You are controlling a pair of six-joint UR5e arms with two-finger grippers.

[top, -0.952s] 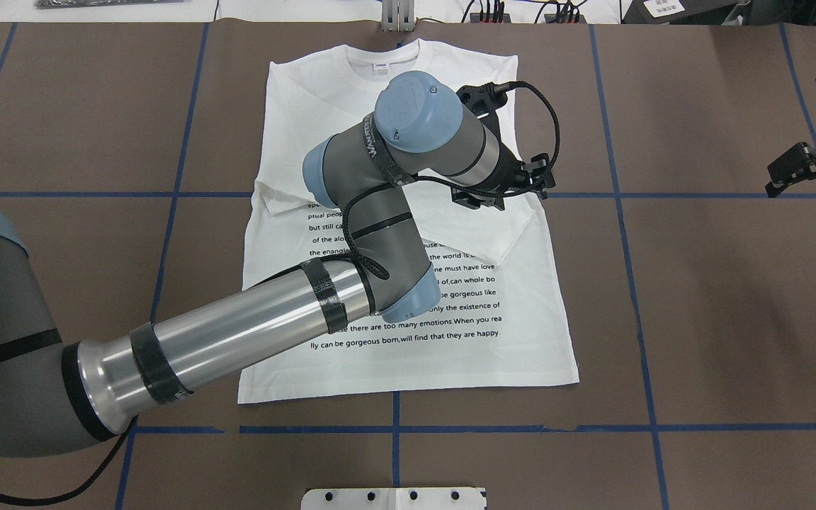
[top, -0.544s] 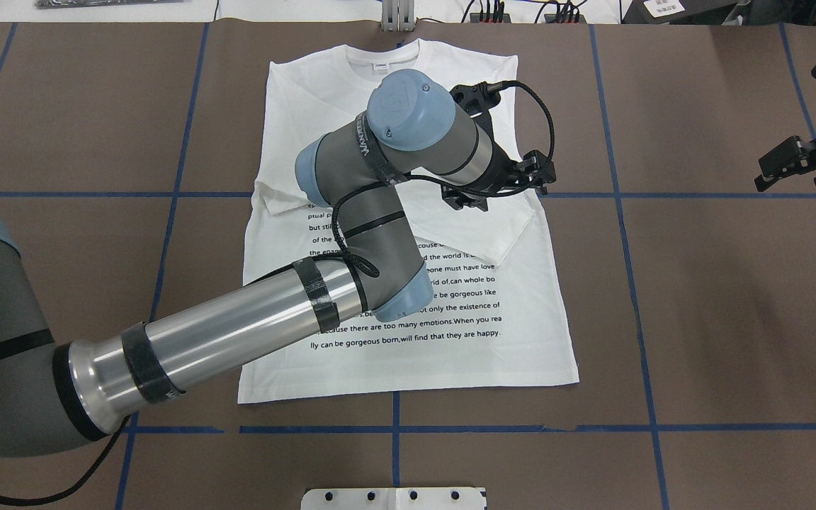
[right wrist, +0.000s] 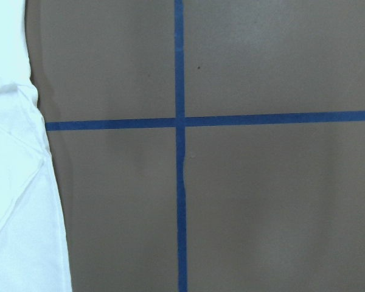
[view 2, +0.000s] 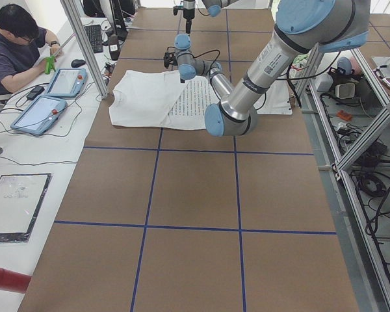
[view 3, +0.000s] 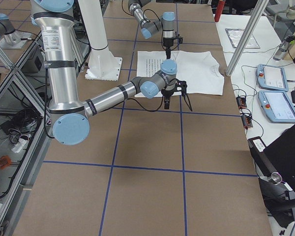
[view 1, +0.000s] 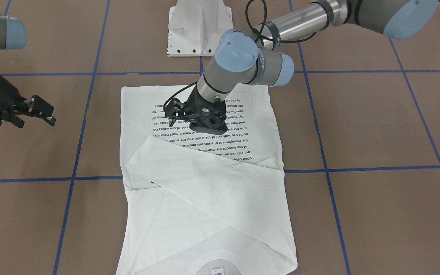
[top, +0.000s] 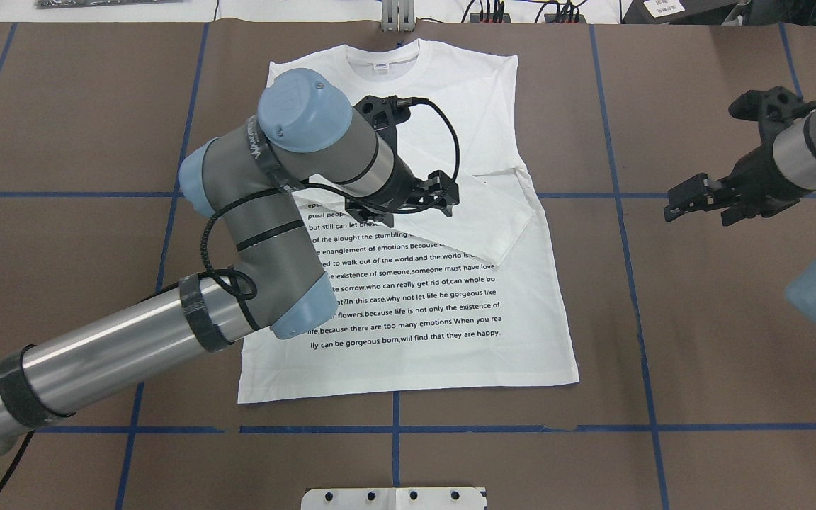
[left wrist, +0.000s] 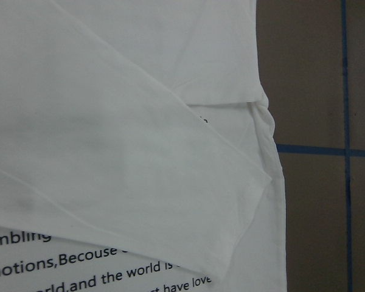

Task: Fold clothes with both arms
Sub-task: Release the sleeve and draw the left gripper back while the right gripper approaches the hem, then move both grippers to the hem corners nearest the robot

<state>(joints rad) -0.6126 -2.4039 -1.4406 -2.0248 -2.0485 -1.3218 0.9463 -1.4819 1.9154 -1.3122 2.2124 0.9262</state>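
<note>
Jaws of the left claw [top: 447, 191] are standing apart and gripping nothing, hovering above the chest of the shirt [top: 532, 340]. The shirt is lying flat on the desk [top: 698, 340], its long axis running away from the robot, collar farthest. The right claw [top: 697, 204], likewise spread and empty, is hanging well beyond its right edge.

White shirt [top: 521, 340], black text [top: 408, 308], brown table [top: 720, 319], blue lines [top: 592, 195]
</note>
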